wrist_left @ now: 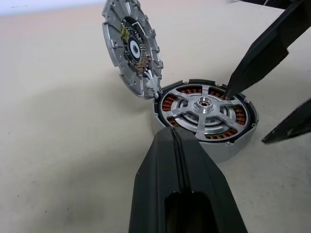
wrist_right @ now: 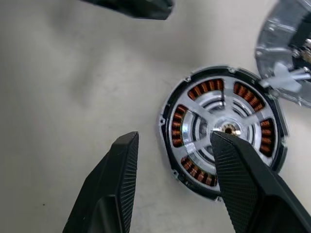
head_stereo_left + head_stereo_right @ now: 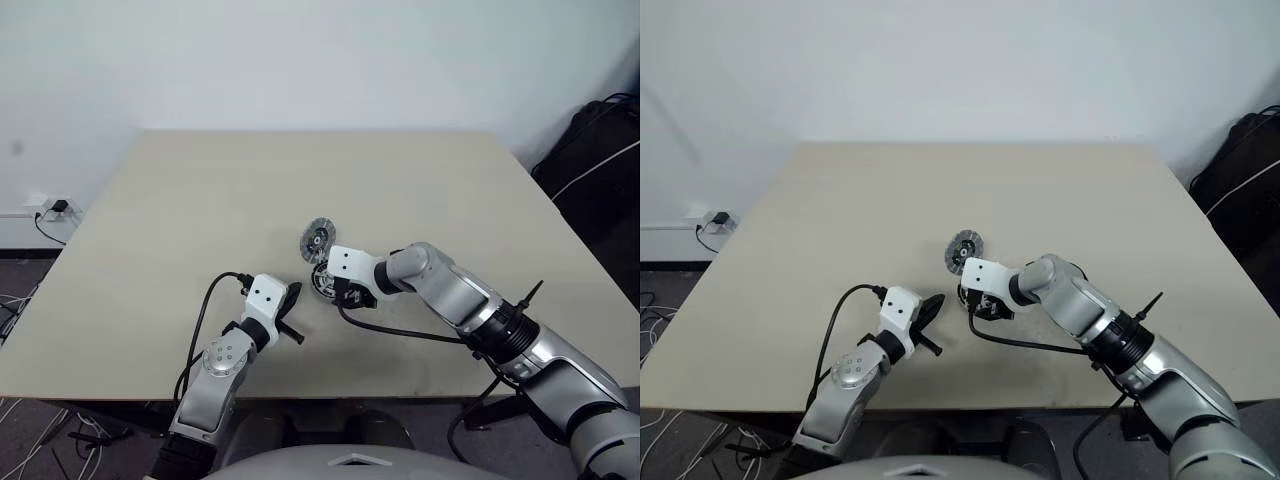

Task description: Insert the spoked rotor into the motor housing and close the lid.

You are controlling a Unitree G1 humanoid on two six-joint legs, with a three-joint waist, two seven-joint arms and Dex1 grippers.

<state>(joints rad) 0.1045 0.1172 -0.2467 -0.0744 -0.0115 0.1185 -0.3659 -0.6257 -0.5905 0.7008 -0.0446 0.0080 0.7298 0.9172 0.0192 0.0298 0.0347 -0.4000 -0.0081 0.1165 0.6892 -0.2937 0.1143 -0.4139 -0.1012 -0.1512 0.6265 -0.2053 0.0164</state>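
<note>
Left eye view: right end effector (image 3: 335, 290) and its white wrist block hide most of the motor housing (image 1: 204, 114) on the counter (image 3: 200, 200). Right arm reaches in, pointing steeply down, fingers (image 2: 112, 179) parted, holding nothing. Left end effector (image 3: 291, 312) lies low, pinched closed, empty. Spoked rotor (image 1: 203, 108) sits inside housing; lid (image 1: 132, 48) stands tilted against housing rim, uncovered.

Left pincer (image 3: 291, 312) shut at lower centre; right pincer (image 2: 172, 160) angled downward, fingers apart, mid-frame.
</note>
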